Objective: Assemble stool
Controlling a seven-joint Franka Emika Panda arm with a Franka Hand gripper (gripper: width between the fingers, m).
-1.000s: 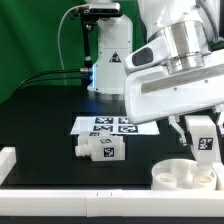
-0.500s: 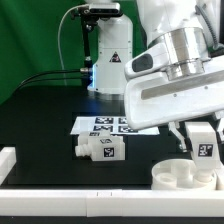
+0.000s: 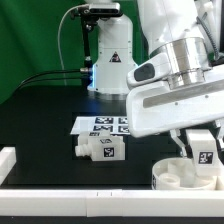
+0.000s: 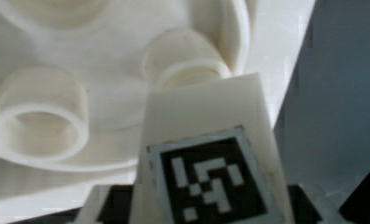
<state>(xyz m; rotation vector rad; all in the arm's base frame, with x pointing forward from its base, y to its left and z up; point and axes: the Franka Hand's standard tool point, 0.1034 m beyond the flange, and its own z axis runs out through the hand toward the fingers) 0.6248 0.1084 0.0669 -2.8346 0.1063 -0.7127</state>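
Tool (image 3: 205, 138) grips leg (image 3: 207, 152) above seat (image 3: 176, 175); contact unclear; seat cropped at edge.

Leg (image 3: 207, 150) lower, nearer seat (image 3: 178, 176).

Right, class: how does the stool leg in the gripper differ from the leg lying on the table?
The gripped leg stands upright; the loose leg lies on its side. The gripped leg is over the seat, in the gripper; the loose leg rests on the table. Both are white blocks bearing square tags.

Marker board (image 3: 95, 124) flat on black table (image 3: 40, 118).
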